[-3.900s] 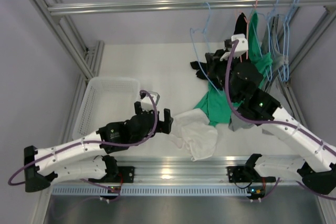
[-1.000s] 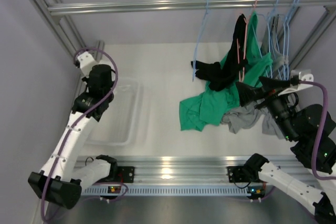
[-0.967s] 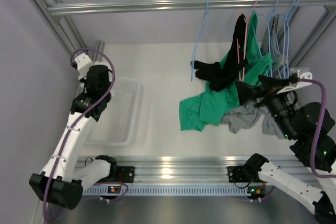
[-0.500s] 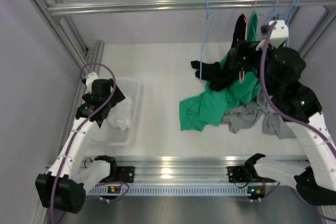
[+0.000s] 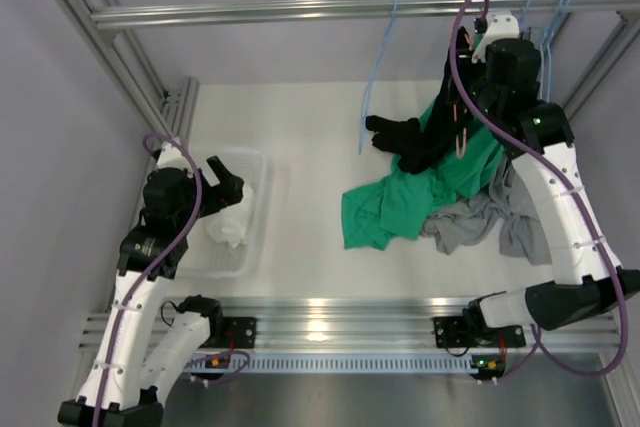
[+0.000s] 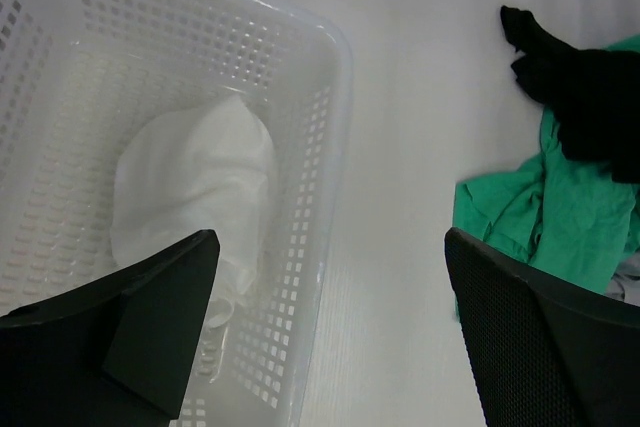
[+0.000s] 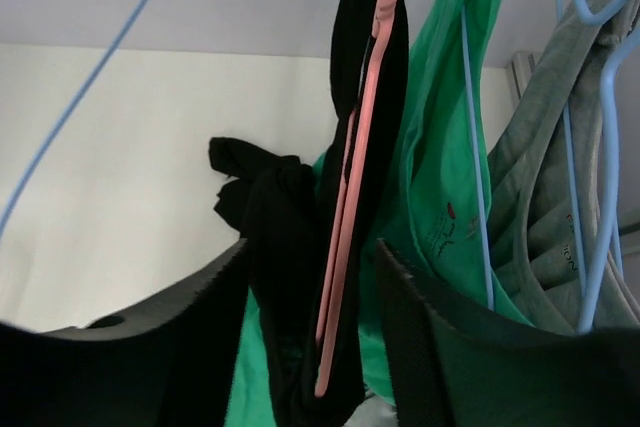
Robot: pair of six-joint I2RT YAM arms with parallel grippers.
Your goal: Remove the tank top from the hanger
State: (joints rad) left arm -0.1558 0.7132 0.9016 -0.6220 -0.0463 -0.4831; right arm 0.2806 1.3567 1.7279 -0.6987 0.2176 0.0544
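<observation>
black tank top (image 7: pixel 280 217): on the pink hanger (image 7: pixel 362 147), up at the right end of the rail (image 5: pixel 250 12), above the table's (image 5: pixel 300 147) back right corner. A strap runs down each side of the hanger, and the lower part is bunched off to the left.
right gripper (image 7: pixel 312 252): up high at the hanger, one finger on each side of the black fabric and the pink bar. Jaws part-way apart (pinching or only flanking, I cannot tell).
left gripper (image 5: pixel 224 178): hovers over the white mesh basket (image 6: pixel 335 57), jaws spread wide, nothing between them.
basket spot: by the table's left edge, with a white garment (image 6: pixel 200 187) crumpled inside.
neighbours: a green shirt (image 5: pixel 400 202) hangs on a blue hanger (image 7: pixel 470 147) just right of the tank top and spills onto the table. A grey garment (image 5: pixel 480 222) lies beside it, toward the right edge.
</observation>
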